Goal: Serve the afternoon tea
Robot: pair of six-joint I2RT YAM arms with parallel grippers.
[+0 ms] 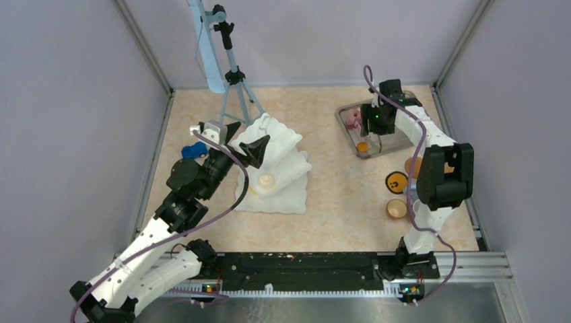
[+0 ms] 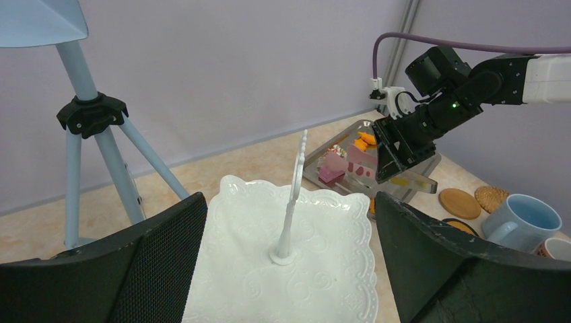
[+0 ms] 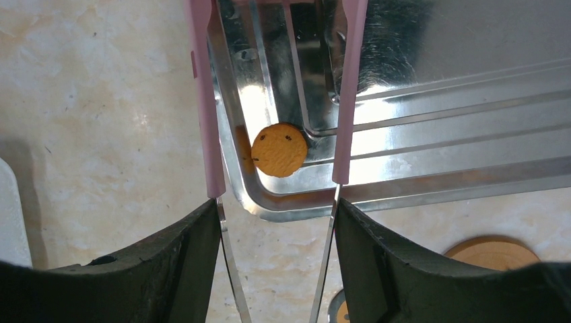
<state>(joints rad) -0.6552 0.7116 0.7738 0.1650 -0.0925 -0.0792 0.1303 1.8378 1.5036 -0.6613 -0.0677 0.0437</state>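
right tool (image 3: 276, 205): both black fingers (image 3: 168, 269) press on the outer faces of the pink tongs (image 3: 205, 101) and grip them. the tong arms stand apart and straddle the orange pastry (image 3: 279, 149) without touching it. the orange pastry lies in the near left corner of the metal tray (image 3: 438, 182), at the far right of the worktop (image 1: 337, 188). a pink cake slice (image 2: 360, 161) lies in the same tray. left tool (image 2: 289, 198): fingers spread wide, holding nothing, positioned over the white plate (image 2: 323, 256) with its upright centre post (image 2: 298, 161), left of centre on the worktop.
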